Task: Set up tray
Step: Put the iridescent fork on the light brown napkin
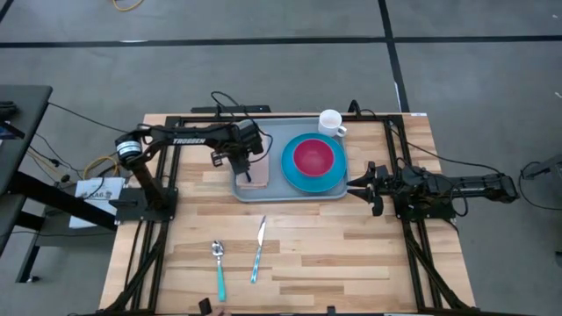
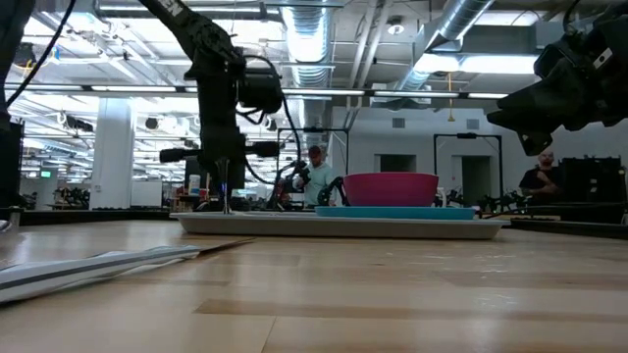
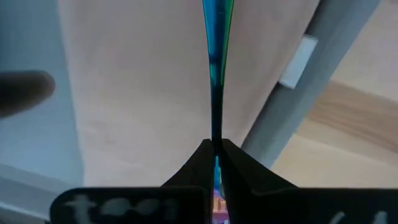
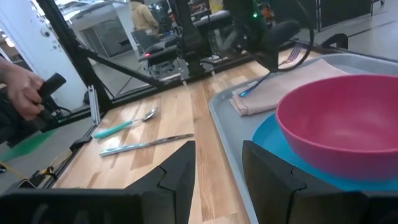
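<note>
The grey-blue tray (image 1: 279,132) lies at the table's middle far side. It holds a blue plate (image 1: 303,181) with a pink bowl (image 1: 313,156) and a tan napkin (image 1: 258,175). My left gripper (image 1: 239,161) stands over the napkin, shut on a fork with a teal handle (image 3: 214,74). In the right wrist view the fork (image 4: 267,78) is tilted, tines up. My right gripper (image 1: 358,186) is open and empty by the tray's right rim; it also shows in its own wrist view (image 4: 217,168). My left gripper pinches the fork between its two fingers, which lie on the fork's flat faces near where the teal handle begins (image 3: 216,146). The fingers (image 2: 224,181) come from above, pointing down. The fork is tilted, its handle end (image 4: 247,92) low at the napkin; whether it touches, I cannot tell.
A white mug (image 1: 330,121) stands at the tray's far right corner. A teal-handled spoon (image 1: 219,265) and knife (image 1: 258,249) lie on the table near its front edge. Black frame rails run along both sides. A person's hand (image 4: 18,93) shows beyond the table's front edge.
</note>
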`<control>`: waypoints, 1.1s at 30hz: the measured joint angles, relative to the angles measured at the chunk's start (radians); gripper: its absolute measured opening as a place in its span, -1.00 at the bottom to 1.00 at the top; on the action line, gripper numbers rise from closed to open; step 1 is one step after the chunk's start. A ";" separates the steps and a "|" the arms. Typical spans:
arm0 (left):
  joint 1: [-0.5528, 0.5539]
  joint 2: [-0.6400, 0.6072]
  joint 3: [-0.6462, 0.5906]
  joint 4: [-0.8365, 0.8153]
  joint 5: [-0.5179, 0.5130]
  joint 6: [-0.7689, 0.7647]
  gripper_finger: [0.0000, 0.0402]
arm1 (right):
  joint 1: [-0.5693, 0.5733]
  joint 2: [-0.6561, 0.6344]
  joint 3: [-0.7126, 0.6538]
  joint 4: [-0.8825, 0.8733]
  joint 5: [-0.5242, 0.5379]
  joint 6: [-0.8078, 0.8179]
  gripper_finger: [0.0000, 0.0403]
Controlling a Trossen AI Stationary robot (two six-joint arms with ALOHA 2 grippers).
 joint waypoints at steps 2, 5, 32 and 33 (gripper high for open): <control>0.013 0.013 0.000 0.002 0.003 0.025 -1.00 | 0.000 0.000 0.000 0.000 0.000 0.000 -0.39; 0.023 0.028 0.000 0.016 -0.001 0.058 -1.00 | 0.000 0.000 0.000 0.000 0.000 0.000 -0.39; 0.025 0.027 0.000 0.087 -0.016 0.042 -0.69 | 0.000 0.000 0.000 0.000 0.000 0.000 -0.39; 0.023 0.027 0.000 0.087 -0.035 0.025 -0.69 | 0.000 0.000 0.000 0.000 0.000 0.000 -0.39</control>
